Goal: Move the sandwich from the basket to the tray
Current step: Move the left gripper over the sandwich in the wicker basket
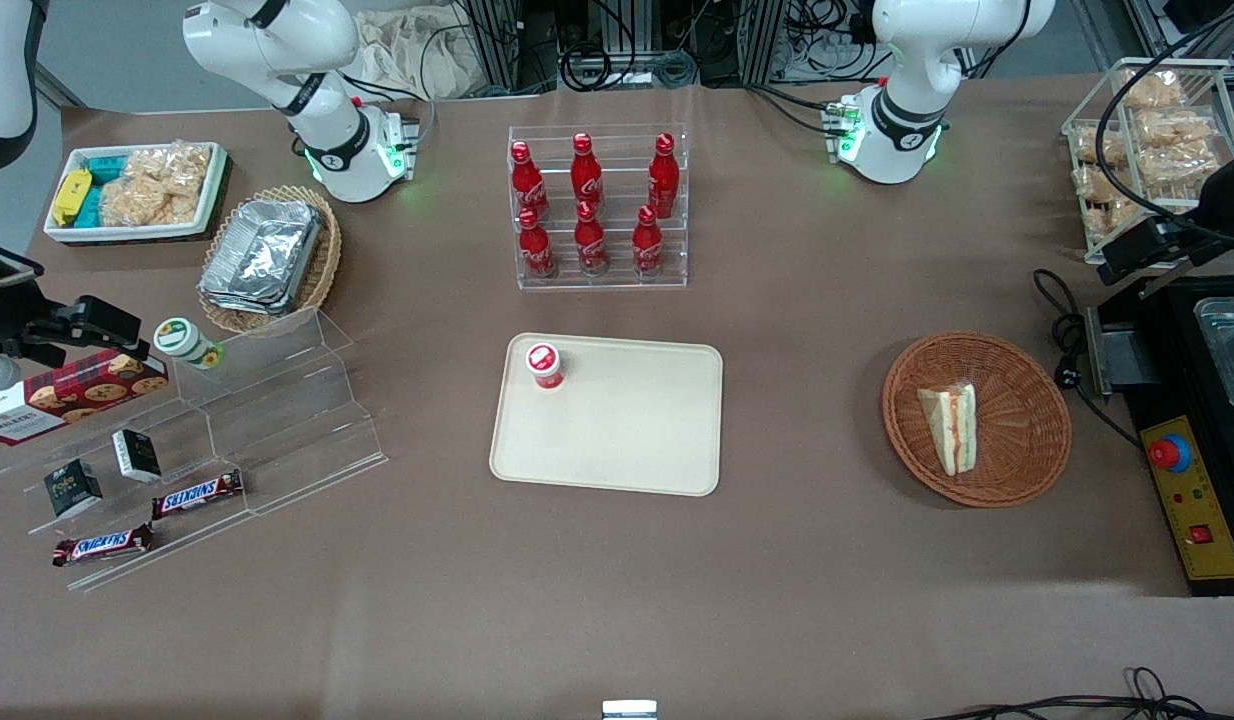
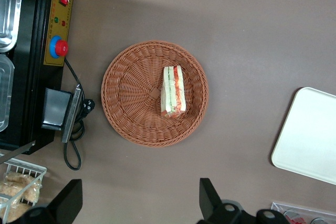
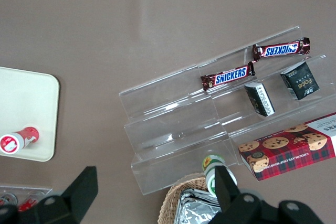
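Sandwich [image 2: 173,91] in basket [image 2: 126,108]; hand [image 2: 137,203] open above.

Front view overlooks the table; wrist views face downward.

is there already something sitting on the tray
Yes, a small red-capped cup stands on the tray at one corner, while the sandwich lies in the basket and the gripper hangs open above the table.
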Motion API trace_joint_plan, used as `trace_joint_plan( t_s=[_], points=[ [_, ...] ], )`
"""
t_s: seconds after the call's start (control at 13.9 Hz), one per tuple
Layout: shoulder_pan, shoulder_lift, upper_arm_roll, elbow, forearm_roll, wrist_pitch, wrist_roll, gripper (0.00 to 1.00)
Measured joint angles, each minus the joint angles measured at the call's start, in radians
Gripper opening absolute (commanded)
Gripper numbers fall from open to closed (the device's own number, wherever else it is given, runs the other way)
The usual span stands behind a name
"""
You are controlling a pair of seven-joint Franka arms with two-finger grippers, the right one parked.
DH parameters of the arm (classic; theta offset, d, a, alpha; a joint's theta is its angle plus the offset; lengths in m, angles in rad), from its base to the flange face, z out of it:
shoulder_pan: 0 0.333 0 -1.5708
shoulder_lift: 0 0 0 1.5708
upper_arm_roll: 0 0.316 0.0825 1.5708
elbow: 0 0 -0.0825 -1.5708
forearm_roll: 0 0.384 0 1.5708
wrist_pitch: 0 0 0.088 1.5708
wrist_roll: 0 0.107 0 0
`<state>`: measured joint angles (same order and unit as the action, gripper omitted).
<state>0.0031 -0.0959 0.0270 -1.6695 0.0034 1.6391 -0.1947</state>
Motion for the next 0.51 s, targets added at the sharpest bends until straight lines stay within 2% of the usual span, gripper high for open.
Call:
trace_joint_plan(
  t_s=[0.51],
  points=[
    [-0.002,0.015,-0.046,-0.004,0.003,-0.029,-0.087,1.0]
  ],
)
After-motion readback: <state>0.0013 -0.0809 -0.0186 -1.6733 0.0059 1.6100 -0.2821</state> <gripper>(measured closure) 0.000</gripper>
